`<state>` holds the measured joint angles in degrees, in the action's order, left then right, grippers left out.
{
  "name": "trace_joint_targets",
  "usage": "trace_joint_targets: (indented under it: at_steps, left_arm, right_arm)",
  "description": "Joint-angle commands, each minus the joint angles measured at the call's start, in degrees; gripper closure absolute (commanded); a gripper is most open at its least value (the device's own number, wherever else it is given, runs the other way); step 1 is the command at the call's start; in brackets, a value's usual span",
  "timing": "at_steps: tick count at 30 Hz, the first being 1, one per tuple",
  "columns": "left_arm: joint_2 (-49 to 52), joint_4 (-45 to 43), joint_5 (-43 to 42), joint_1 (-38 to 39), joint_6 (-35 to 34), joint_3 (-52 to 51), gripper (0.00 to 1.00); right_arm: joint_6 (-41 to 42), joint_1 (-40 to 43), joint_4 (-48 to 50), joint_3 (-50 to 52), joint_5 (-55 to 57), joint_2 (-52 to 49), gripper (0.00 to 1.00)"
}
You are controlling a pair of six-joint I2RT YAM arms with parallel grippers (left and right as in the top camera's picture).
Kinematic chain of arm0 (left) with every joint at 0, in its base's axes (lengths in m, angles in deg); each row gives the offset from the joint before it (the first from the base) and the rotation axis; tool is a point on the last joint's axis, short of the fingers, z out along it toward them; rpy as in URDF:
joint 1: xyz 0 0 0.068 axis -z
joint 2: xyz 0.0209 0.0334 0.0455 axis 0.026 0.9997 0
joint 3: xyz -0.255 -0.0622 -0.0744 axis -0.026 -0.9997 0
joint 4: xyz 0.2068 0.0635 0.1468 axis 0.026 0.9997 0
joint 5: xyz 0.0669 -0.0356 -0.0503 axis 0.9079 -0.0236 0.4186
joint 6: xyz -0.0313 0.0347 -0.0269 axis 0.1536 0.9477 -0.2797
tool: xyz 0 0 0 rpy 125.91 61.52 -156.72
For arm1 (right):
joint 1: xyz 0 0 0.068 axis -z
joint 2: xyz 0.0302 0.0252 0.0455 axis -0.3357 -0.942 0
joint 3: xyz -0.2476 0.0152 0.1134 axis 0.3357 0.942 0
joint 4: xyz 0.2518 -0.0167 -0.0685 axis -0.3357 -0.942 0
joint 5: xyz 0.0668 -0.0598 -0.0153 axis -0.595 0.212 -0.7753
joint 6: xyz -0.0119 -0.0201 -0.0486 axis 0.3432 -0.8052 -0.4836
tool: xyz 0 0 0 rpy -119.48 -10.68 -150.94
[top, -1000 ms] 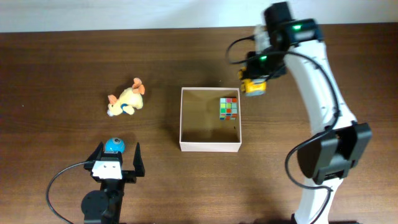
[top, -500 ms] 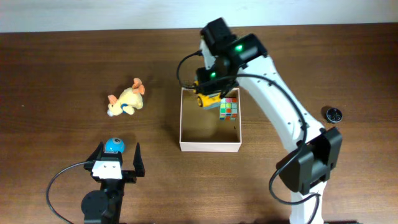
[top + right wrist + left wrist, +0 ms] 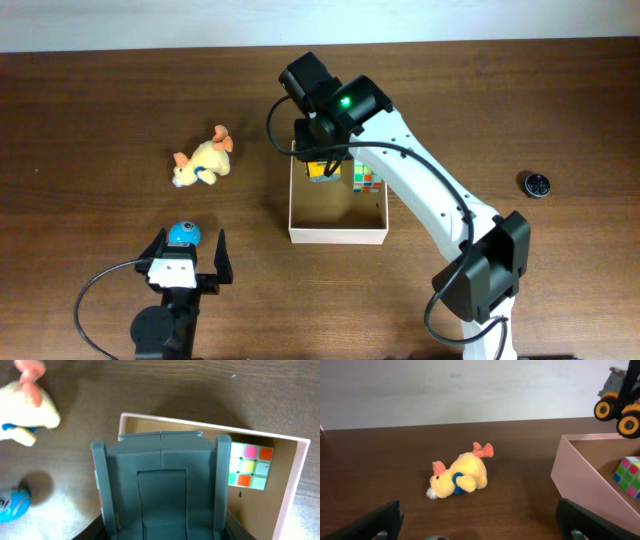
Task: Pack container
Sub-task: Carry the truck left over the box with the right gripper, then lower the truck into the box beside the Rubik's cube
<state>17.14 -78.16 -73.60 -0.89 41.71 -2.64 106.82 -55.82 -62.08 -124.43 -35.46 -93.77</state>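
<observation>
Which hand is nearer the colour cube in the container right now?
Right. The right hand hangs over the container beside the colour cube, gripping a yellow toy vehicle. The left hand sits open outside the container, by the blue ball.

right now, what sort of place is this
Probably a robot test bench: robot arms mounted at a wooden table, a plain white wall behind, a plush duck and a container set out.
</observation>
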Motion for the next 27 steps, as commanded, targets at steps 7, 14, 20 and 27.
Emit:
trace_joint_targets:
  at_steps: [7, 14, 20, 27]
  left_arm:
    - [-0.48, -0.15, -0.24, -0.28, 0.90, -0.39, 0.01]
    - [-0.48, -0.15, -0.24, -0.28, 0.90, -0.39, 0.01]
    - [-0.48, -0.15, -0.24, -0.28, 0.90, -0.39, 0.01]
    - [-0.48, -0.15, -0.22, -0.28, 0.90, -0.39, 0.01]
  right_arm:
    - [7.23, -0.94, 6.91, 10.71, 2.99, -0.52, 0.63]
    - [7.21, -1.03, 12.02, 14.38, 3.04, -0.52, 0.62]
    - [7.23, -1.03, 17.16, 17.38, 2.99, -0.52, 0.62]
    - [7.26, -1.68, 20.37, 19.71, 3.13, -0.52, 0.62]
